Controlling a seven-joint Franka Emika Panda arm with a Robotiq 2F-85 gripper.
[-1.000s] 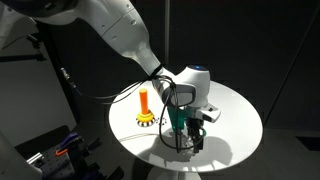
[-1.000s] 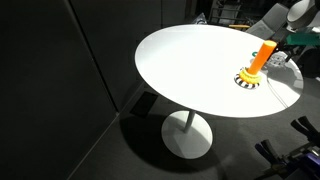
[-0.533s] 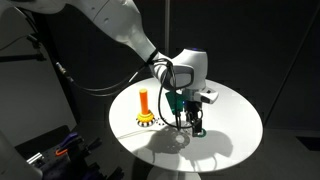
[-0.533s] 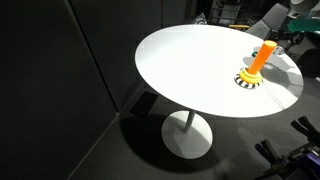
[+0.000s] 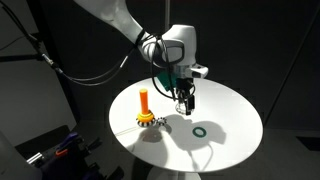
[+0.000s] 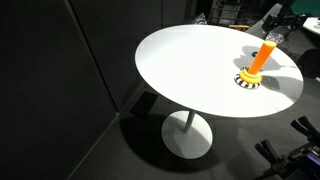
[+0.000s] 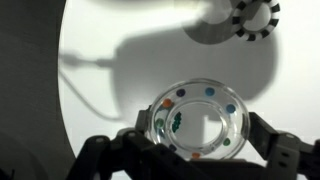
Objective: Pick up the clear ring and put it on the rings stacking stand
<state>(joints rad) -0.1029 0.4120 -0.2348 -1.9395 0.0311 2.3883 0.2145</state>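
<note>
In the wrist view my gripper (image 7: 200,150) is shut on the clear ring (image 7: 238,127), a glassy ring with small coloured dots inside it, held flat between the two black fingers. In an exterior view the gripper (image 5: 185,101) hangs well above the white table, to the right of the rings stacking stand (image 5: 145,101). The stand is an orange peg on a yellow base with black markings, and it also shows in the other exterior view (image 6: 258,62). The peg is bare.
A black-and-white dotted ring (image 5: 163,122) lies next to the stand's base and also shows in the wrist view (image 7: 255,17). A dark green ring (image 5: 200,131) lies on the round white table (image 5: 235,115) below the gripper. The surroundings are dark.
The gripper has risen from the table surface with the clear ring in it. The green ring, hidden under the gripper before, now lies in plain view.
</note>
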